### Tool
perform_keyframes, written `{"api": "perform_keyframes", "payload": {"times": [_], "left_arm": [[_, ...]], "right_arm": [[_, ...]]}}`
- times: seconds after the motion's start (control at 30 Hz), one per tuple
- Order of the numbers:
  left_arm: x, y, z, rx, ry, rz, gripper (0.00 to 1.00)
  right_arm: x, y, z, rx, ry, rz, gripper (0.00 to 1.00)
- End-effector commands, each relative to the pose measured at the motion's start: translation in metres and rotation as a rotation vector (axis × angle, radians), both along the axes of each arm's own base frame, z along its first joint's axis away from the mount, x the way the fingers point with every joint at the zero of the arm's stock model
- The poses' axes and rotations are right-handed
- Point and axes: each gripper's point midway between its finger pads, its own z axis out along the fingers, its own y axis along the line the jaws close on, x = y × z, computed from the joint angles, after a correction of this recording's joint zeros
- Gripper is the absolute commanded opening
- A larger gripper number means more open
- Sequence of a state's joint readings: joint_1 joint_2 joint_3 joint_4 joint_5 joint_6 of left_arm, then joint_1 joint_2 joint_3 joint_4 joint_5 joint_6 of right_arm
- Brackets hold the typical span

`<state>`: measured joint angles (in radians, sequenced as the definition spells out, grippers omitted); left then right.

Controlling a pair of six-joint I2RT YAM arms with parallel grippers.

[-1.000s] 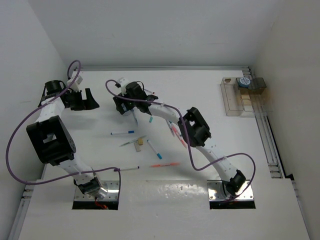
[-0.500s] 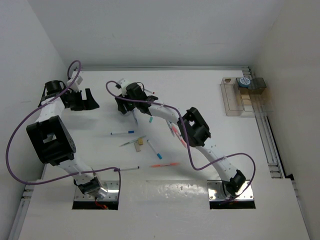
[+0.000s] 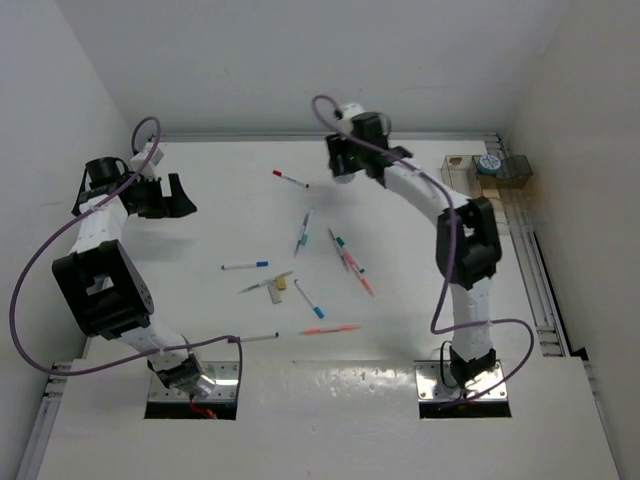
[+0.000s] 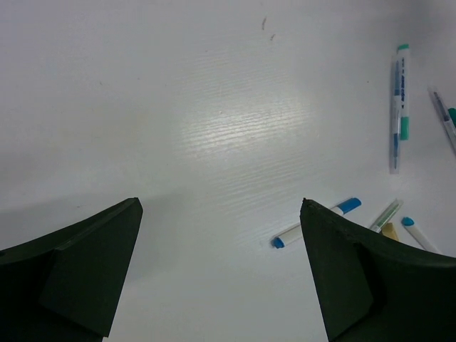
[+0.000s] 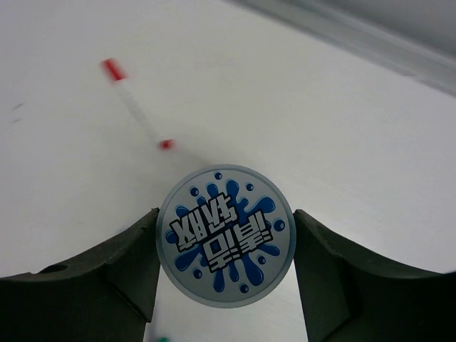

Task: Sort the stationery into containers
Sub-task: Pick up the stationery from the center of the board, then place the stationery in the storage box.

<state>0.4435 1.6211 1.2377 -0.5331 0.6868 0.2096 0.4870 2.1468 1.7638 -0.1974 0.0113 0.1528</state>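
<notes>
The right gripper [image 5: 225, 226] clamps a round roll [image 5: 225, 236] between its two fingers, each jaw pressed against one side of the rim, the blue splash label facing the wrist camera. Ahead of these jaws and off to their left, a red-capped pen [image 5: 135, 107] lies blurred on the table [image 5: 342, 128], apart from the roll. The containers [image 3: 470, 205] stand well apart from these jaws, a second roll [image 3: 488, 163] inside.

The left gripper [image 4: 219, 208] stands wide, only bare table between its jaws. A blue-capped pen [image 4: 313, 222] lies just beside the right-hand finger's tip, partly hidden behind it; a teal-capped pen [image 4: 399, 107] lies farther ahead on that side
</notes>
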Motion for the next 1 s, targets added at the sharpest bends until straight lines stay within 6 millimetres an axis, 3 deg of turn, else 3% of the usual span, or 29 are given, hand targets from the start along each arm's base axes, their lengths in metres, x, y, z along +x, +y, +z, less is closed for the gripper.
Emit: {"api": "perform_keyframes", "payload": {"times": [0.0,0.03,0.07,0.1,0.17,0.2,0.27,0.3,0.47,0.6,0.97], "left_arm": [[0.009,-0.002,0.038,0.059,-0.107,-0.026,1.0],[0.009,-0.002,0.037,0.066,-0.097,-0.016,1.0],[0.011,-0.005,0.04,0.07,-0.103,-0.025,1.0],[0.011,-0.008,0.041,0.068,-0.103,-0.029,1.0],[0.013,-0.013,0.043,0.062,-0.106,-0.036,1.0],[0.014,-0.016,0.044,0.059,-0.108,-0.043,1.0],[0.02,-0.021,0.046,0.063,-0.108,-0.056,1.0],[0.021,-0.023,0.046,0.06,-0.105,-0.061,1.0],[0.029,-0.032,0.051,0.063,-0.106,-0.071,1.0],[0.03,-0.037,0.046,0.074,-0.099,-0.067,1.0],[0.035,-0.038,0.027,0.054,-0.068,-0.056,1.0]], "right_arm": [[0.026,-0.094,0.09,-0.013,-0.19,-0.18,0.06],[0.027,-0.118,0.085,-0.035,-0.179,-0.217,0.06],[0.028,-0.141,0.094,-0.04,-0.188,-0.263,0.06],[0.034,-0.184,0.094,-0.054,-0.187,-0.348,0.05],[0.033,-0.232,0.095,-0.079,-0.19,-0.445,0.03],[0.034,-0.272,0.092,-0.098,-0.188,-0.529,0.02],[0.033,-0.307,0.093,-0.104,-0.191,-0.597,0.01],[0.031,-0.344,0.093,-0.109,-0.19,-0.664,0.01],[0.031,-0.426,0.099,-0.119,-0.2,-0.812,0.01],[0.034,-0.472,0.095,-0.118,-0.213,-0.9,0.01],[0.033,-0.501,0.068,-0.112,-0.231,-1.1,0.0]]}}
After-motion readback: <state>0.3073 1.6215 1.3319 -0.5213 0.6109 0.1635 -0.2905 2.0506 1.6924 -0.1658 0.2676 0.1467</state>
